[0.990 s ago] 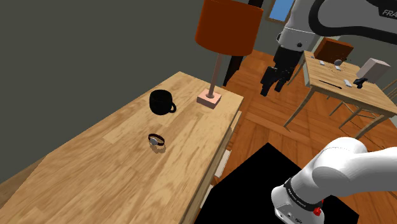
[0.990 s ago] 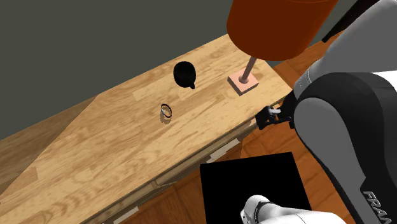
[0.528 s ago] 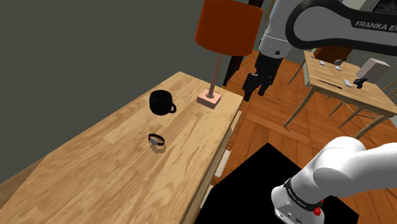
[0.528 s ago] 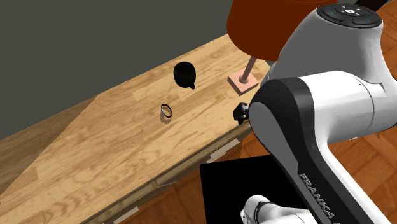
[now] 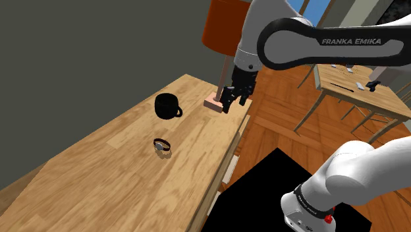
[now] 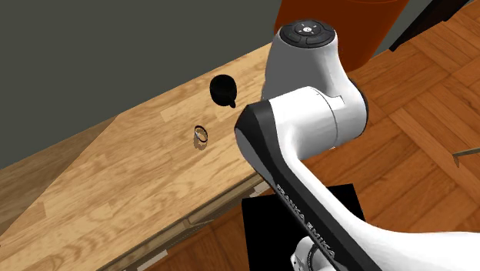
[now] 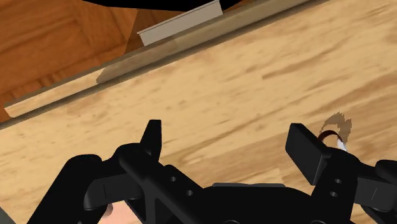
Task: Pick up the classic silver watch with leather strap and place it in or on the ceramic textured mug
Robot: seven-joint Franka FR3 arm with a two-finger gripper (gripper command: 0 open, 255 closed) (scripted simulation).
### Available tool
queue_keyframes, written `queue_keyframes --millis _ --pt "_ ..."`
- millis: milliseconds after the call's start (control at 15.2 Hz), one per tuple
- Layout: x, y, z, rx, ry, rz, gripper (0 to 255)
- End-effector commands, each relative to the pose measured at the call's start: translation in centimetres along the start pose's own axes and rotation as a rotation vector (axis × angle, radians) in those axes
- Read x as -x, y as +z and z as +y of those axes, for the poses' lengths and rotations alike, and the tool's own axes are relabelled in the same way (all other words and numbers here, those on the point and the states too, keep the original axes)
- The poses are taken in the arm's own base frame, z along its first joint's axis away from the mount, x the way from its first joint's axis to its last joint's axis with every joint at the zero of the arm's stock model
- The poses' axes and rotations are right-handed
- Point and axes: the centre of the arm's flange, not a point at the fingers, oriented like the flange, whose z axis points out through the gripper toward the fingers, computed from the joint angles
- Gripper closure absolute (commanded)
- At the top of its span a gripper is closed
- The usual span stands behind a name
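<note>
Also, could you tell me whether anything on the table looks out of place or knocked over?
Nothing stands out: the black mug and the lamp stand upright, and the watch rests on the wooden table, apart from both.

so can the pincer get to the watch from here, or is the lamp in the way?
Probably yes. The open pincer hangs beside the lamp base. The watch lies on the tabletop, apart from the mug, with nothing standing between it and the pincer.
</note>
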Motion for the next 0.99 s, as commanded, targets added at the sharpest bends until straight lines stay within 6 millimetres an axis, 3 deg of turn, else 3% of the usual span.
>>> queue_keyframes --millis 0,924 --pt "-1.0 1.0 -2.3 0.006 -0.014 0.01 0" --pt "-8.5 8.5 -17.6 0.059 -0.116 0.074 0"
